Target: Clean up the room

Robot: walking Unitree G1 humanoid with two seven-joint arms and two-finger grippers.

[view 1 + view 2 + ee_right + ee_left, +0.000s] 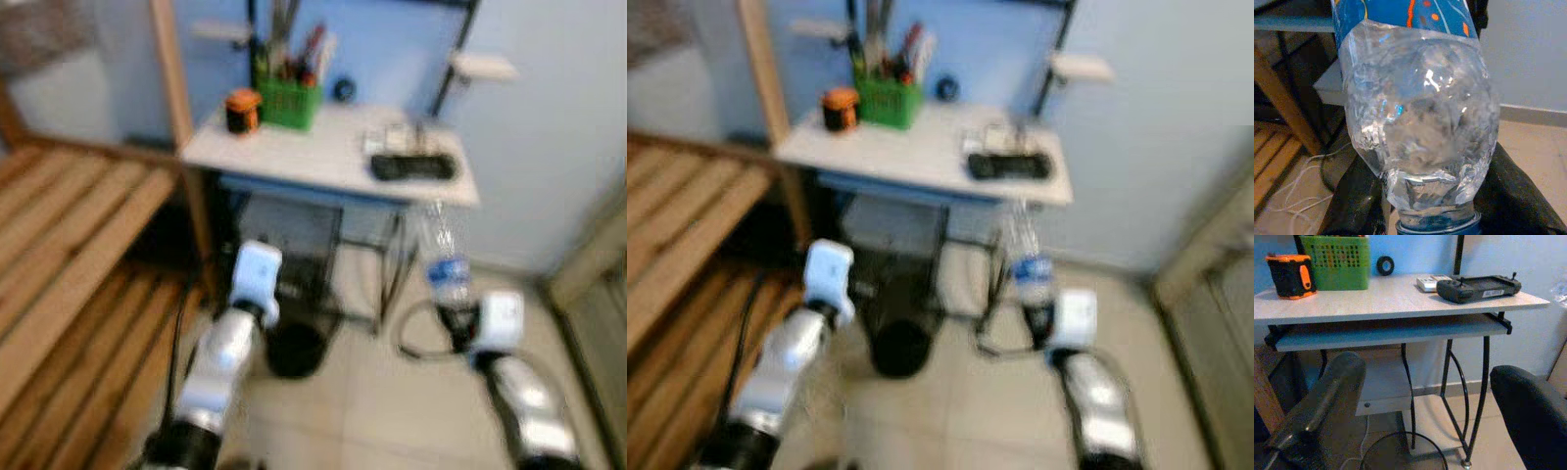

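Nearest you, your right hand (457, 315) is closed on a crumpled clear plastic water bottle (443, 257) with a blue label, gripping it near the capped neck so that the body stands up above the fingers (1359, 196); the thin, dented wall looks likely to give under pressure, so the bottle could swivel or slide out if you swing the arm quickly. Your left hand (1420, 421) is spread wide and holds nothing, hanging high above the round black wire wastebasket (295, 348) on the tiled floor. That basket sits close to the thin black legs of the counter (323, 152), and a white cable (1300, 196) trails over the floor beside them, so a careless step could snag it. If you release the bottle from the right side, it may well strike the basket's rim or a leg and roll under the counter. Farther off, the counter carries a black controller (1478, 286), an orange and black device (1290, 275) and a green basket of pens (1338, 259); a raised arm may knock them off.
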